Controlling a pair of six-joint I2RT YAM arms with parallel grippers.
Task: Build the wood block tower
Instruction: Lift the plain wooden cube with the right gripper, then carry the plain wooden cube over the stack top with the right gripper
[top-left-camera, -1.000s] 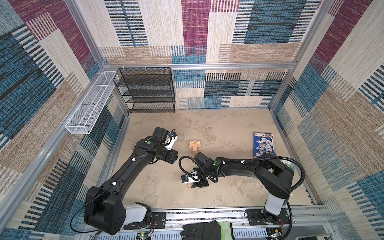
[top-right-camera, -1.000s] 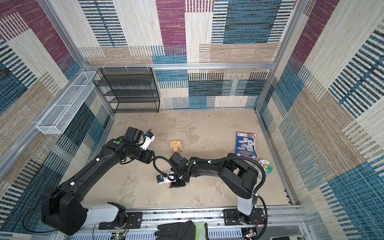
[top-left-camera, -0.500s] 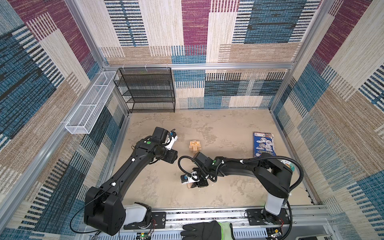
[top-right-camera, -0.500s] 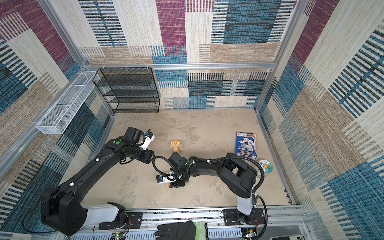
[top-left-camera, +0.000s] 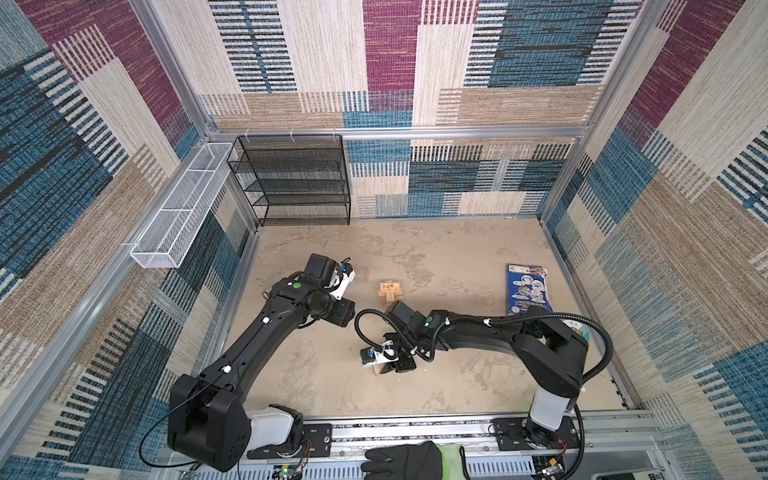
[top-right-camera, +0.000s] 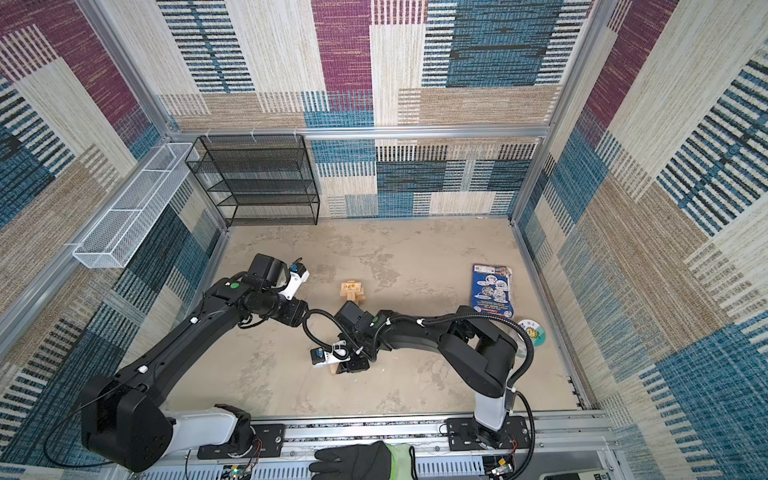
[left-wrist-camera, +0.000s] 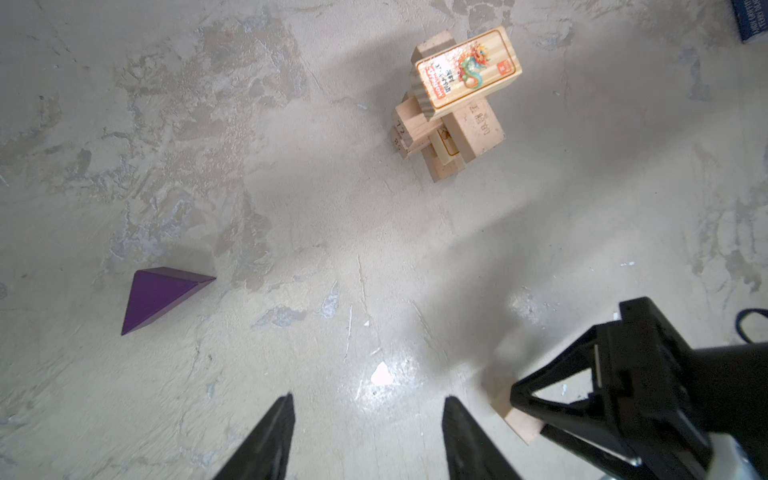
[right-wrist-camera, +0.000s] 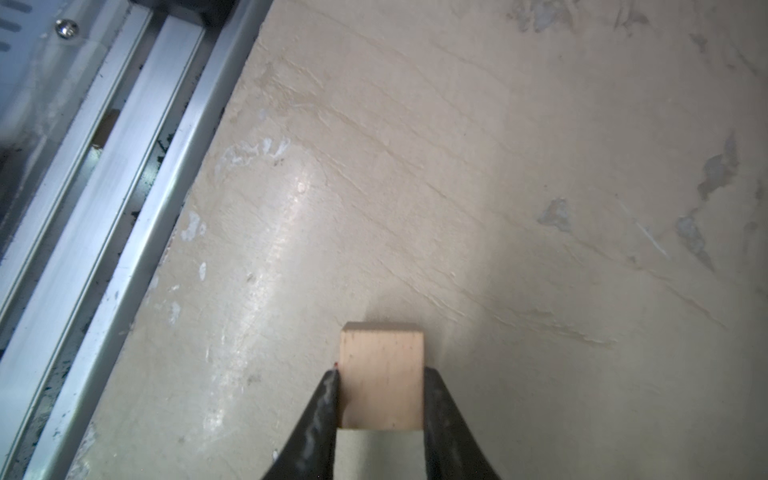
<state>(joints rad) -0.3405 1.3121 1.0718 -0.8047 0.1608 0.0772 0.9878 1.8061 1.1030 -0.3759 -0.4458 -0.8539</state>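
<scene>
The right hand (right-wrist-camera: 381, 376) pinches a plain block (right-wrist-camera: 381, 351) low on the worktop (right-wrist-camera: 498, 166), so lift it level and lay it crosswise on the tower (top-left-camera: 390, 291) behind that hand, while the left hand (left-wrist-camera: 368, 409) is spread and empty.

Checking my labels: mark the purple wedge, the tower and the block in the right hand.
purple wedge (left-wrist-camera: 160, 297): left wrist view, broad face.
tower (left-wrist-camera: 467, 72): left wrist view, printed top face.
block (right-wrist-camera: 381, 374): right wrist view, top face.

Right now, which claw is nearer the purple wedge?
Left. The left claw hangs open close by the purple wedge; the right claw is farther, beyond the left claw, shut on a wood block.
</scene>
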